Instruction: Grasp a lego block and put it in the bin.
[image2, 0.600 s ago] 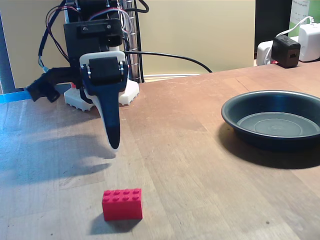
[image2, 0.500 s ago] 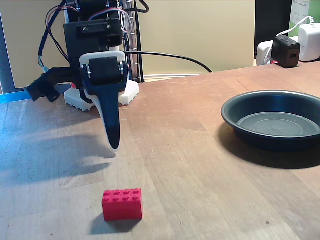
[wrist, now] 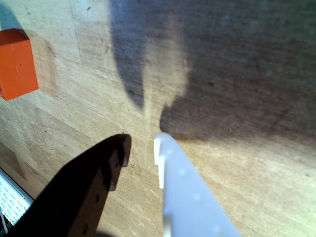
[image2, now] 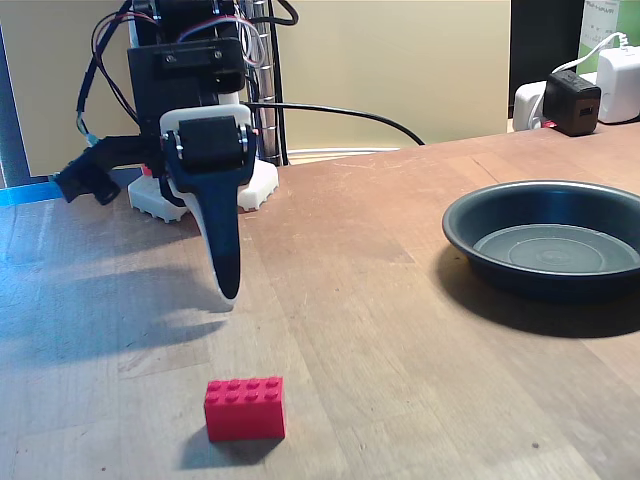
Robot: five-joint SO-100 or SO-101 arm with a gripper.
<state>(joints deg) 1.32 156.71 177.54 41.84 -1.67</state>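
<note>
Fixed view, left to right. Far left: arm base [image2: 205, 190] at the table's far edge, cables trailing off behind; gripper [image2: 228, 290] hung point-down above the wood, clear of the surface as judged by its shadow; in the wrist view the dark finger [wrist: 106, 163] and the white finger [wrist: 170, 158] stood a narrow gap apart, nearly closed, nothing between them. Lego block [image2: 245, 408] sat upright, studs up, on the table [image2: 380, 330] nearer the camera than the gripper and slightly right of it; apart from the fingers, not touched. In the wrist view the block [wrist: 17, 63] lay at the upper-left edge, well off the line between the fingertips.

Progress, judged: nothing grasped yet; approach, opening of the fingers, pick-up, carry and release all remained.

Right: the bin [image2: 548, 240] stood well apart from the block, at the right edge of the frame, with no block inside.

Room: bare wood around the block on all visible sides and between block and bin; the raised rim would need clearing on the carry; chargers [image2: 575, 100] lay beyond the bin at far right, off the likely path.
</note>
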